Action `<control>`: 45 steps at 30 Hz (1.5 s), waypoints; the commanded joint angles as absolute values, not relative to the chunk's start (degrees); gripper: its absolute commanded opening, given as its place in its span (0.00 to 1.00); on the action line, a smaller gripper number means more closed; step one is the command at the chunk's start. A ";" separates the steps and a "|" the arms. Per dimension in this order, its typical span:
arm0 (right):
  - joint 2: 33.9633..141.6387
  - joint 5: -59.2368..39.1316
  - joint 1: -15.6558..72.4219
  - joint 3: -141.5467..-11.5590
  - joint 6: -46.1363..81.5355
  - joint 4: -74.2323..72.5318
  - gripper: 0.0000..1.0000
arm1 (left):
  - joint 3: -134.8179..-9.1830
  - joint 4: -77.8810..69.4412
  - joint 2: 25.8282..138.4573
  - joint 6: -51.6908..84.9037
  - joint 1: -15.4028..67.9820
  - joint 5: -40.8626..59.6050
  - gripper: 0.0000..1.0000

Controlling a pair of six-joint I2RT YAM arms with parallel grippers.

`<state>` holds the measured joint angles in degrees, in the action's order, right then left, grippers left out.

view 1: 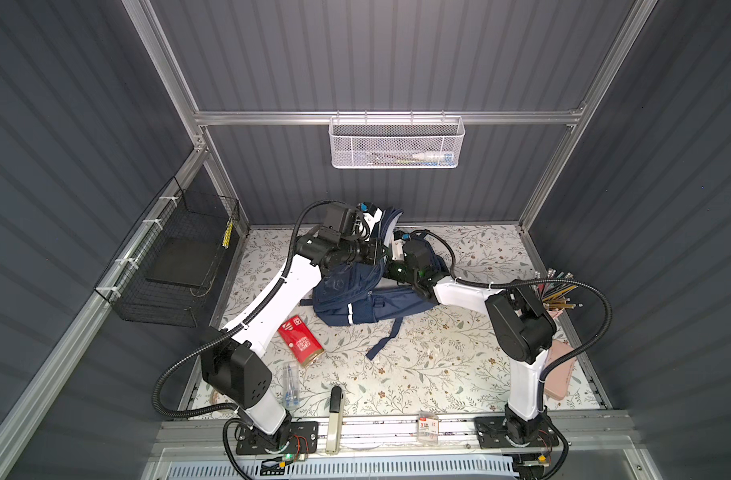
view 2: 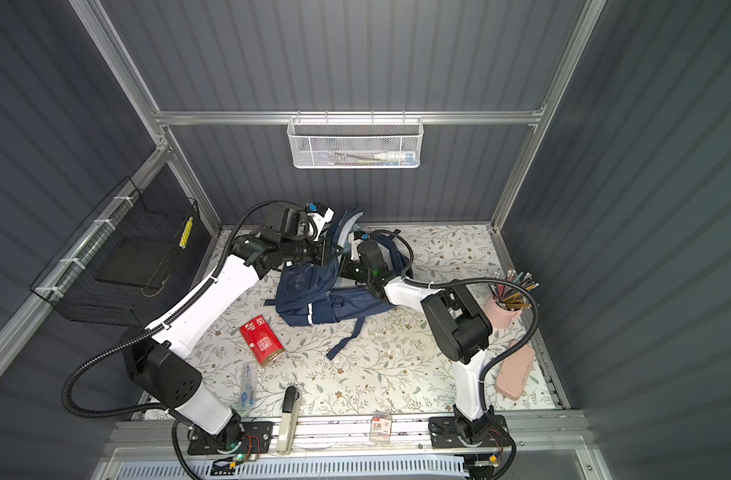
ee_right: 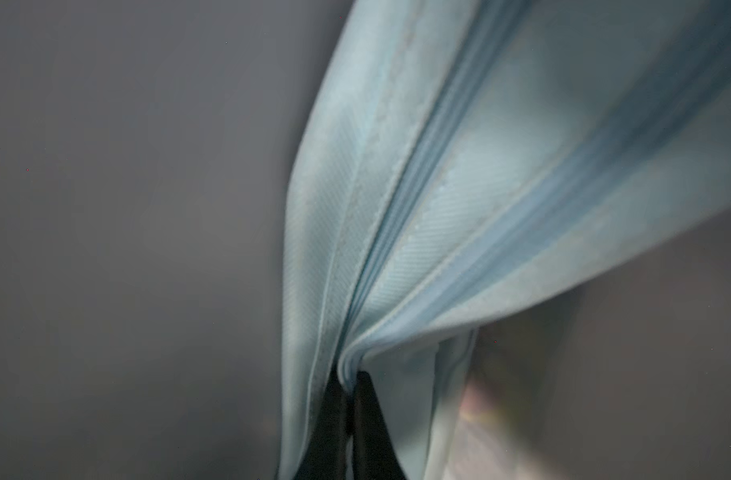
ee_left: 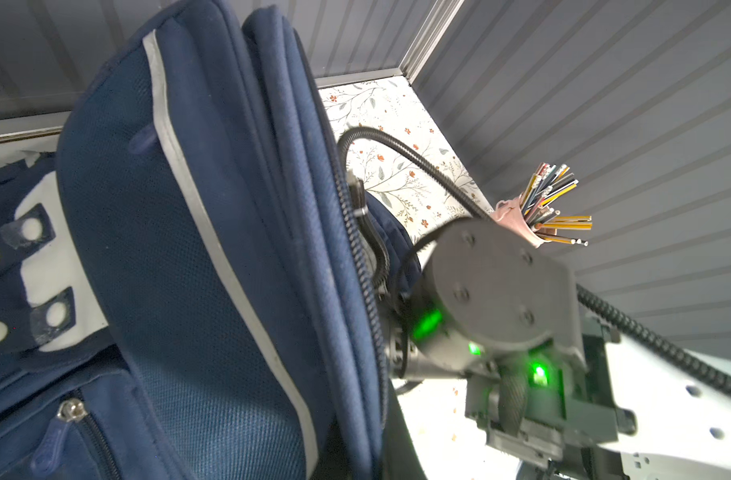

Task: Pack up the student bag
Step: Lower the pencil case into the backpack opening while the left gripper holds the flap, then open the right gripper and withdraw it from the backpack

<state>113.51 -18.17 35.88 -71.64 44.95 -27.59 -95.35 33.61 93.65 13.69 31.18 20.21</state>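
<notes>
You've got the student bag [view 1: 347, 293] back-centre on the floral table [view 1: 438, 357], top flap raised btw both arms. R gripper [ee_right: 350, 384], reaching into it, pinches a light-blue zip pouch [ee_right: 438, 187]. L gripper [view 1: 375, 217] sits at the raised flap, jaws pressed together; can't tell if fabric's caught.

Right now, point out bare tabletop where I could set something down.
Free: the front middle, between the red box, the loose strap and the right arm; also the far right corner behind the bag. Crowded: front left, around the stapler.
</notes>
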 commanded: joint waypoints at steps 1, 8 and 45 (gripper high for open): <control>110.62 -20.85 39.28 -67.24 44.91 -29.86 0.00 | -99.04 24.46 91.21 9.70 31.02 23.59 0.00; 113.39 -17.47 41.34 -71.18 46.47 -22.69 0.00 | -97.05 20.30 90.43 11.66 31.00 28.26 0.00; 89.09 -1.34 26.02 -51.53 42.45 26.69 0.65 | -72.03 15.59 90.85 17.12 31.19 21.72 0.00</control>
